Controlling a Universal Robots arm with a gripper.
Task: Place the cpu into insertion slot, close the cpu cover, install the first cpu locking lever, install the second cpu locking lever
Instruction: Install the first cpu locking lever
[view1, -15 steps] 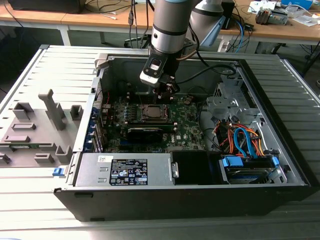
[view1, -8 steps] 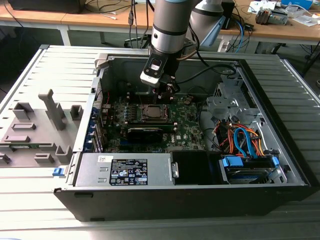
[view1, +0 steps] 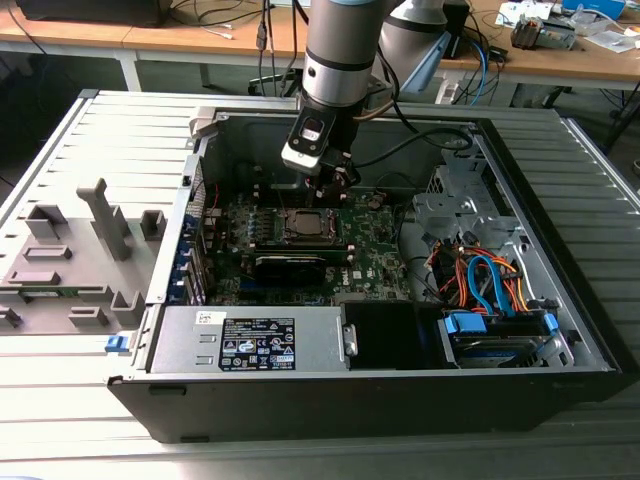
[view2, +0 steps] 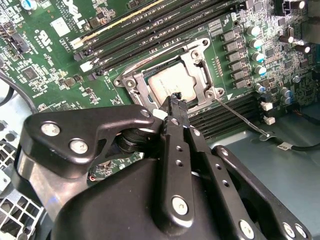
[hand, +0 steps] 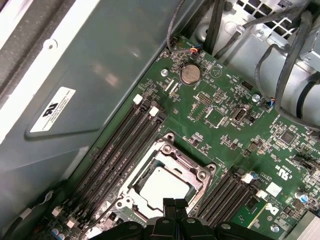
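Jaws of the gripper (view2: 175, 100) press together, empty, just above the cpu (view2: 172, 85), seated mid-way across the motherboard (view2: 50, 75) under the lowered cpu cover (view2: 200, 62). Beyond, we fear the thin locking lever (view2: 240, 116) springing off a glancing push and scraping the board.

Straight above the thin silver-grey metal cover frame (view2: 200, 75), the open black computer case (view1: 400, 400) leaves free passage. Low black memory slots (hand: 120, 145) flank it. A thin steel lever rod (view2: 240, 114) juts sideways over one bank. A long black rectangular card (view1: 290, 265) stands just beside, the tall grey case wall (hand: 100, 75) is close opposite, and orange and blue cables (view1: 485, 280) crowd the exterior view's right.
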